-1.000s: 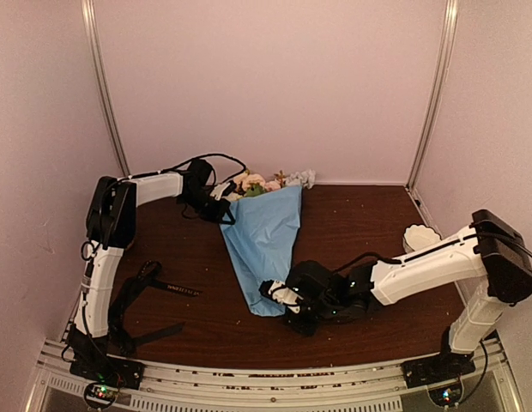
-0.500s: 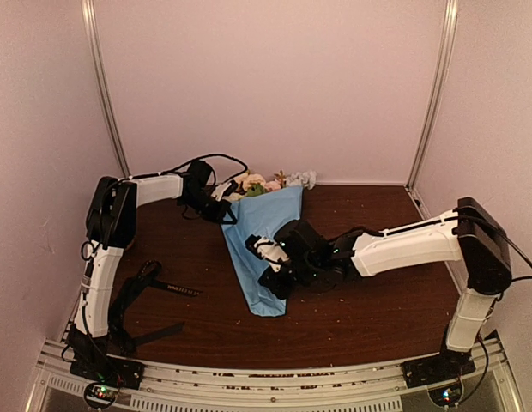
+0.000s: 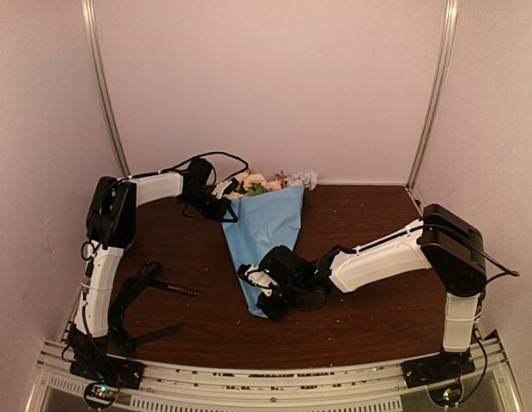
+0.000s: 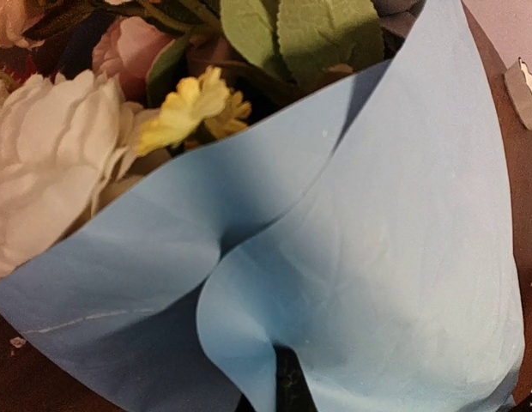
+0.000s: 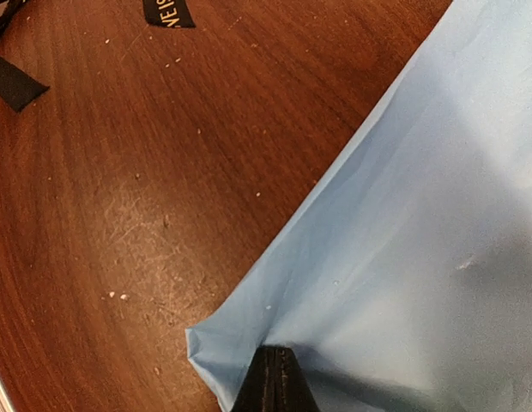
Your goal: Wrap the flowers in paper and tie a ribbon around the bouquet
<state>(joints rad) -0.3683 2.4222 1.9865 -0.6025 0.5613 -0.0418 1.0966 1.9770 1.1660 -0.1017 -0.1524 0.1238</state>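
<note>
The bouquet (image 3: 264, 236) lies on the table (image 3: 369, 232) with its flowers (image 3: 253, 183) at twelve o'clock against the back wall and its narrow tip at six o'clock. The left gripper (image 3: 226, 212), at about ten o'clock of the cone, has its fingers pressed together on a fold of the paper (image 4: 403, 257) just below the flower heads. The right gripper (image 3: 266, 300) is closed at the tip, apparently nipping the paper's corner there, though the wrist view shows only the very ends of its fingers. The ribbon (image 3: 176, 289) rests on the wood well apart from the cone, at about eight o'clock of it, not yet brought in. The step looks like tightening and securing the wrap. To do it well, the pinch at the tip should draw the flap snugly across without tugging, since this thin sheet will likely crease or tear. The upper hold should prevent the overlap springing open before either hand frees itself for the ribbon.
</note>
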